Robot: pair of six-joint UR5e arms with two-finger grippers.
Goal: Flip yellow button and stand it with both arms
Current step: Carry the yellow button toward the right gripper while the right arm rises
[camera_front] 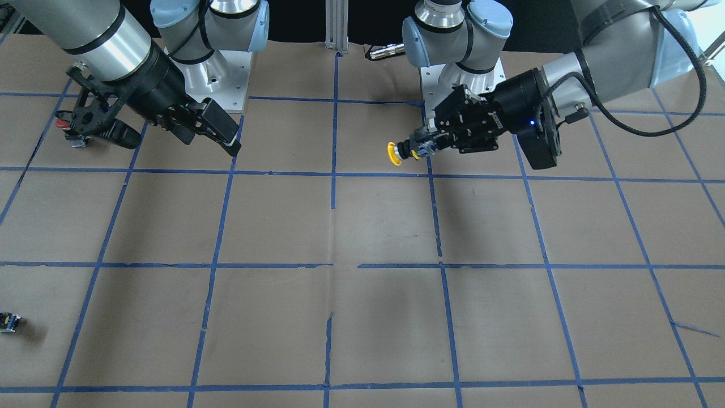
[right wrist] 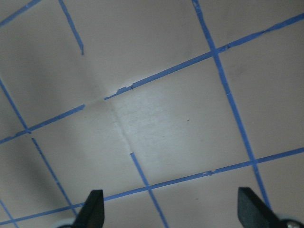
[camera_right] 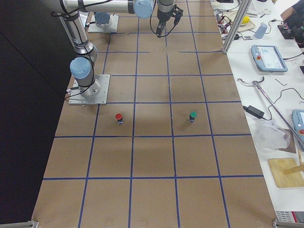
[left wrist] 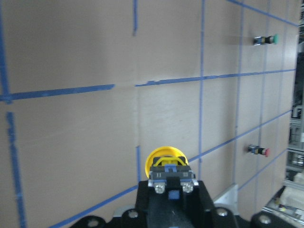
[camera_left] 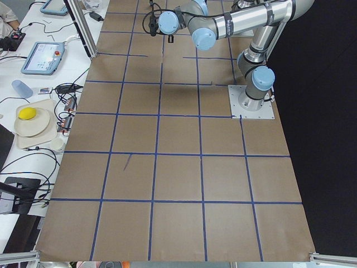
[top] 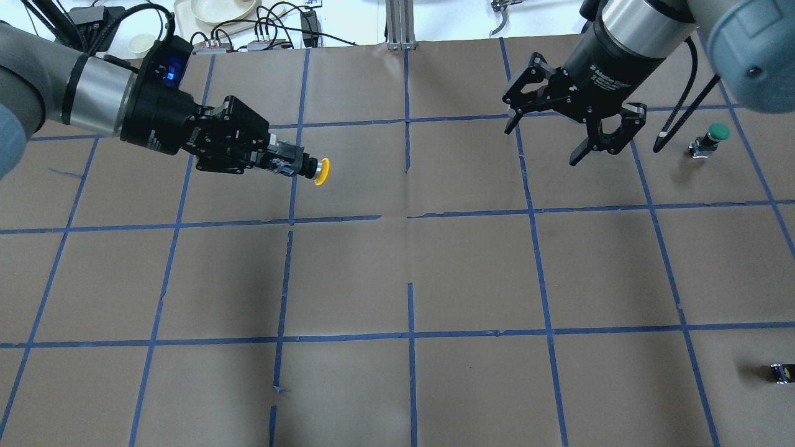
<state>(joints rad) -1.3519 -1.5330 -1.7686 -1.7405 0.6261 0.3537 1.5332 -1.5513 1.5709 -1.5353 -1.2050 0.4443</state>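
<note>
The yellow button is held on its side by my left gripper, which is shut on its black and grey body, above the table. The yellow cap points toward the table's middle. It also shows in the front-facing view and the left wrist view, where the cap points away from the camera. My right gripper is open and empty, hanging above the table about two grid squares to the right of the button. In the right wrist view its fingertips stand wide apart over bare paper.
A green-capped button stands at the far right, behind my right gripper. A red-capped button stands partly hidden under my right arm. Its base shows at the right edge of the top view. Brown paper with a blue tape grid covers the table.
</note>
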